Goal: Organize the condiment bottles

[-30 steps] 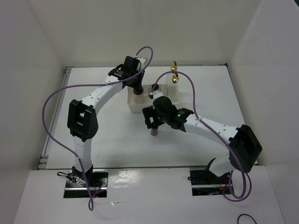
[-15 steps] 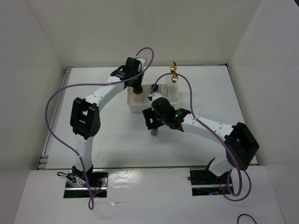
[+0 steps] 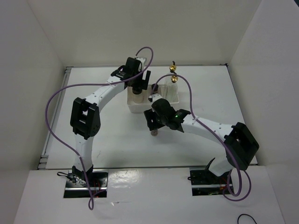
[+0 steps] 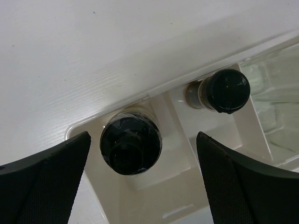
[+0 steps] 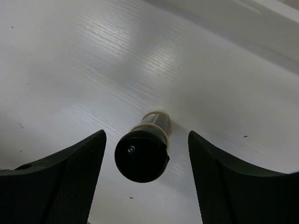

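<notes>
Black-capped spice jar (image 5: 141,151) stands upright on the table (image 5: 70,56), low centre of the right wrist frame | right gripper (image 5: 145,140) straight above it, fingers (image 5: 60,182) spread wide either side of the cap, touching and holding nothing | left gripper (image 4: 142,140), also open and empty, hangs over the tray (image 4: 159,200)

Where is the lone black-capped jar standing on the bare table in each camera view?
Top external: black-capped jar just below centre, under the right gripper.
Left wrist: not in it.
Right wrist: lower centre, cap towards the camera, between the open jaws.
Shared landmark: the right gripper, flanking the jar in both views showing it.
</notes>
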